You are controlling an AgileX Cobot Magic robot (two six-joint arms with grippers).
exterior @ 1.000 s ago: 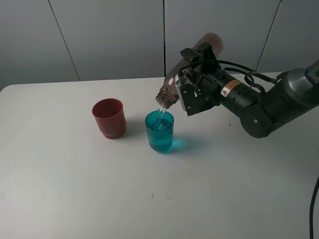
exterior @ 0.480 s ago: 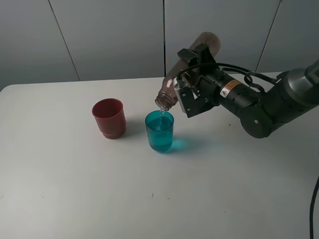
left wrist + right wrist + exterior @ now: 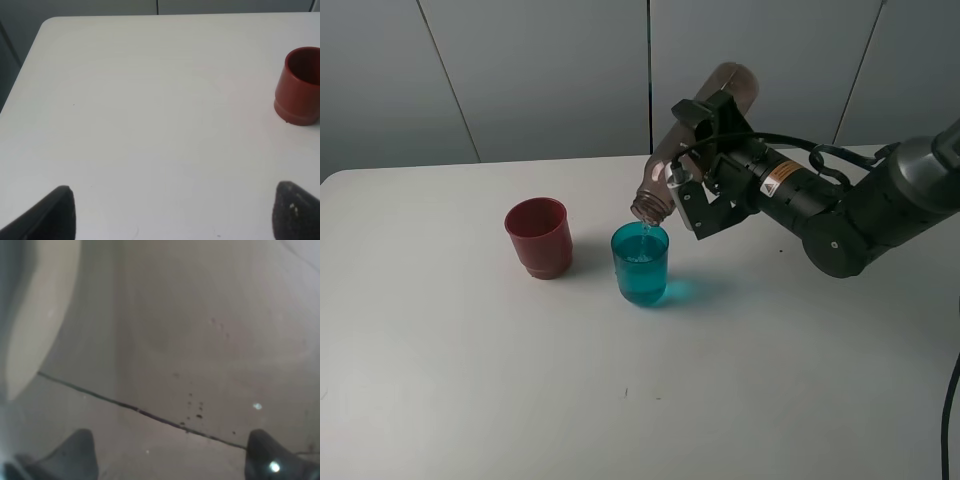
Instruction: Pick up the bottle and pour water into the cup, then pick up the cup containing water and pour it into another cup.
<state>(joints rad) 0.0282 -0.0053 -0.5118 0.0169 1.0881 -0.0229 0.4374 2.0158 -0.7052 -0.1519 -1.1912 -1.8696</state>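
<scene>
the bottle (image 3: 663,170) hangs tilted neck-down over the surface (image 3: 470,380), clamped in the right tool (image 3: 698,150), while the left tool (image 3: 177,215) waits with jaws apart and empty. another cup (image 3: 538,237) stands beside the cup (image 3: 641,265), which sits just under the bottle's mouth, largely full. the first pour looks nearly done; next, right the bottle, set it down clear, then grasp the teal cup.
</scene>
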